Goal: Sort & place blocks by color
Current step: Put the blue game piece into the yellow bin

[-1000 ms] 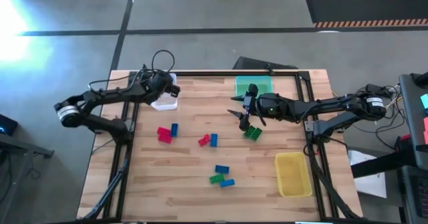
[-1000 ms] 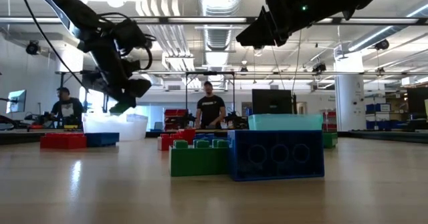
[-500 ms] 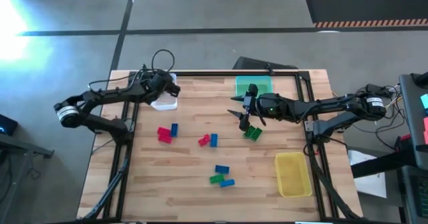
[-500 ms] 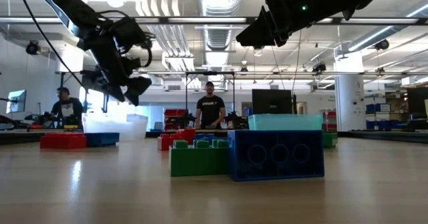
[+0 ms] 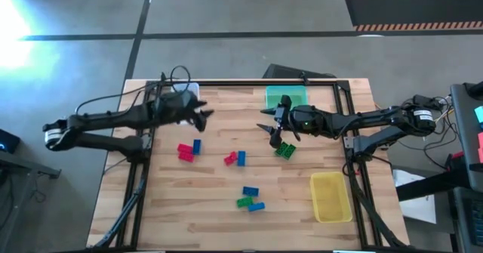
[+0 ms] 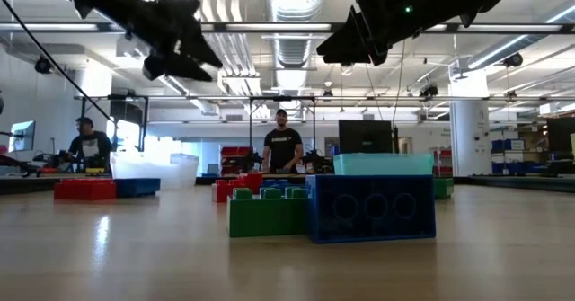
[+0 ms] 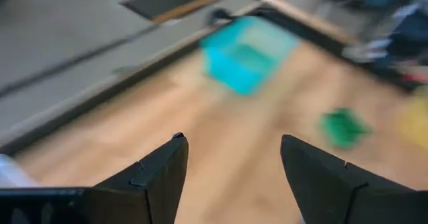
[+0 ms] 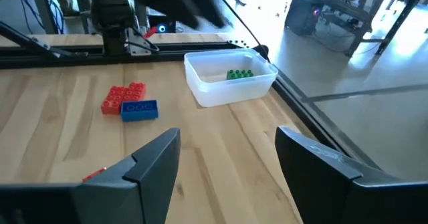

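Several red, blue and green blocks lie on the wooden table: a red (image 5: 185, 152) and blue (image 5: 197, 146) pair at the left, a red and blue pair (image 5: 235, 158) in the middle, two green blocks side by side, and a blue-and-green group (image 5: 250, 199) nearer the front. One green block (image 8: 239, 73) lies inside the clear bin (image 8: 231, 90). My left gripper (image 5: 205, 118) hangs open above the table, right of the clear bin, with nothing between its fingers (image 7: 160, 177). My right gripper (image 5: 270, 134) hangs open above the table's middle, close to the green blocks.
A teal bin (image 5: 287, 97) stands at the far edge and a yellow bin (image 5: 330, 196) at the near right. The left arm crosses over the clear bin's corner of the table. People stand in the room beyond the table (image 6: 284, 148).
My left gripper has risen from above the clear bin and swung toward the table's middle, tipping from pointing steeply down to nearly level. My right gripper has kept still. No block on the table has moved.
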